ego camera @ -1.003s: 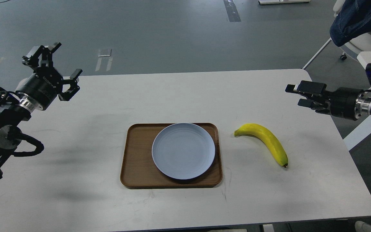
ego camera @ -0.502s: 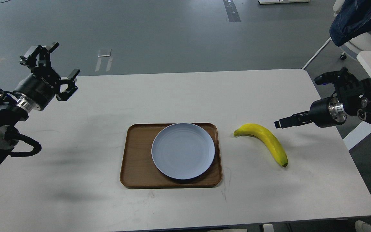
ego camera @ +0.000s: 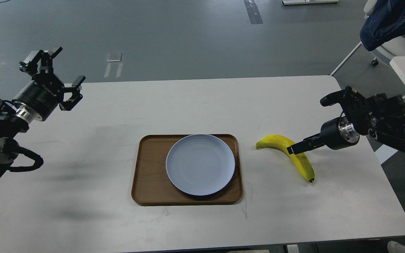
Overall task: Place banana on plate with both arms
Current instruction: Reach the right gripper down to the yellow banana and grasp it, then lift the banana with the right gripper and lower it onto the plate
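Item one: the curved bright yellow banana [ego camera: 292,153] with a greenish stem end and a dark tip. I see it lying flat on the white rectangular table [ego camera: 195,105], just right of the tray, stem end pointing toward the tray and dark tip nearer me. It is not on the plate.

Item two: the round, shallow, pale blue-grey plate [ego camera: 200,164]. It sits inside the brown rectangular wooden tray [ego camera: 149,172], pushed toward the tray's right side, leaving bare wood on the left. Nothing lies on it.

Item three: my right gripper [ego camera: 297,148], black, at the end of the black right arm [ego camera: 374,123] with its silver joint ring. Its tip overlaps the banana's middle in my view. I see it edge-on and dark, the fingers not separable, so I cannot tell whether it is spread or clenched, nor whether it touches the fruit.

Item four: my left gripper [ego camera: 53,75], black with white lettering on its body. It hangs above the table's far left corner, well apart from the tray, fingers spread wide and holding nothing.

Item five: grey floor [ego camera: 174,35] beyond the table; dark blue denim cloth [ego camera: 392,17] at upper right.
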You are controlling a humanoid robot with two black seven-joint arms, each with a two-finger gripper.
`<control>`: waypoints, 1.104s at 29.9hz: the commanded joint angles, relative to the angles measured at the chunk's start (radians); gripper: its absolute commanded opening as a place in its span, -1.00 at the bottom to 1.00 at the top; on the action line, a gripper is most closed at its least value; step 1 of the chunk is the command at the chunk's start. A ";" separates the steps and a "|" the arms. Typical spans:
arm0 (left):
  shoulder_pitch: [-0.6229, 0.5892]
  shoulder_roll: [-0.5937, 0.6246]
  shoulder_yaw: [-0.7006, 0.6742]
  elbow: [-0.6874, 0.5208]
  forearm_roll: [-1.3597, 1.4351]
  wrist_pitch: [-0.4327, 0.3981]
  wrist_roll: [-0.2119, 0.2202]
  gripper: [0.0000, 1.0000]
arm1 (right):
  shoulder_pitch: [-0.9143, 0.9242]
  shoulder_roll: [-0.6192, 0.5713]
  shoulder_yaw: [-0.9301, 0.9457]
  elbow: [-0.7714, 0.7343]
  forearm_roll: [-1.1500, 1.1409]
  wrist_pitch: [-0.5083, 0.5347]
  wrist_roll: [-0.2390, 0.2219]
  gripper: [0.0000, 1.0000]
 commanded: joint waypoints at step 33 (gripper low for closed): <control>-0.003 0.009 0.000 0.000 0.000 0.000 0.005 0.96 | 0.324 0.196 -0.047 0.119 0.121 -0.006 0.000 -0.83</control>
